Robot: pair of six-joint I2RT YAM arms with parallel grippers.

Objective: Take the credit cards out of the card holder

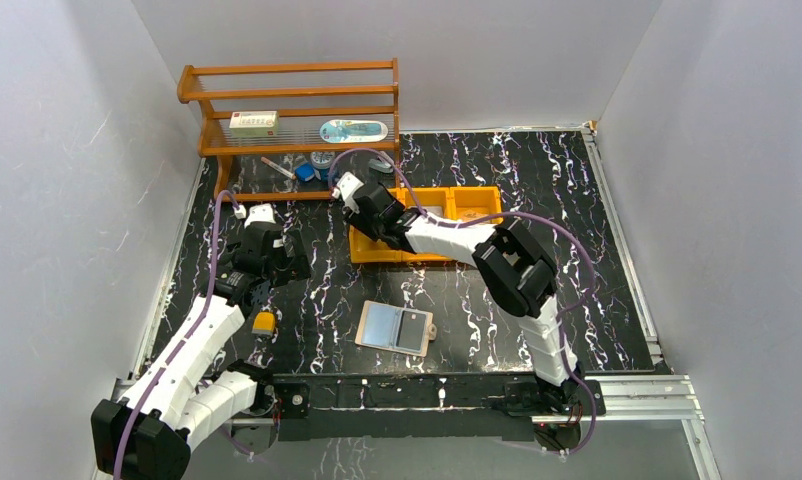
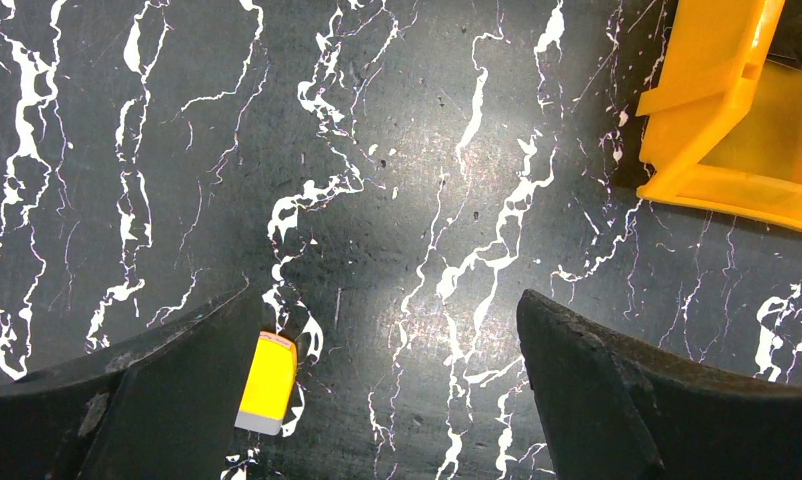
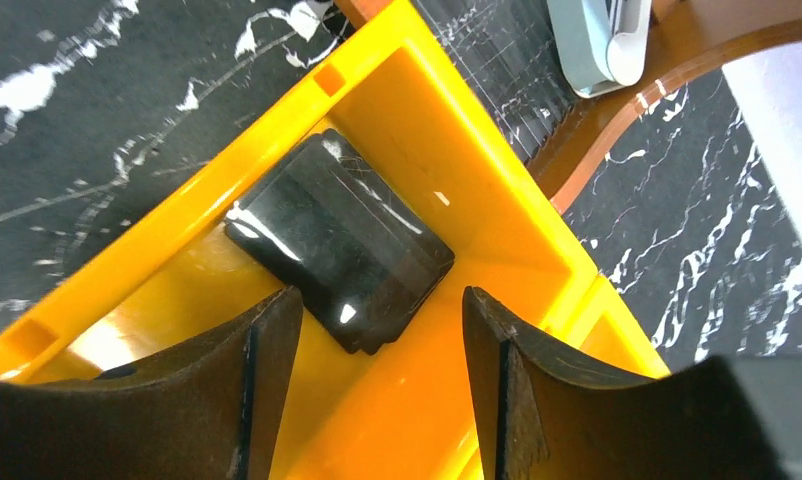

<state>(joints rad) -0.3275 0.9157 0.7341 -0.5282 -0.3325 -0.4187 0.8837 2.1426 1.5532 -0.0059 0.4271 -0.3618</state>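
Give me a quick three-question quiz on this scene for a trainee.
1. True or false: the card holder lies open on the table.
2. Where does the black card lie? A in the orange tray; B on the table; C in the holder.
3. Fill in: the left gripper hovers with jaws ____.
Key: 1 true; 2 A; 3 open.

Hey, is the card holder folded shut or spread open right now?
Spread open: the card holder lies flat on the table, bluish sleeves facing up.
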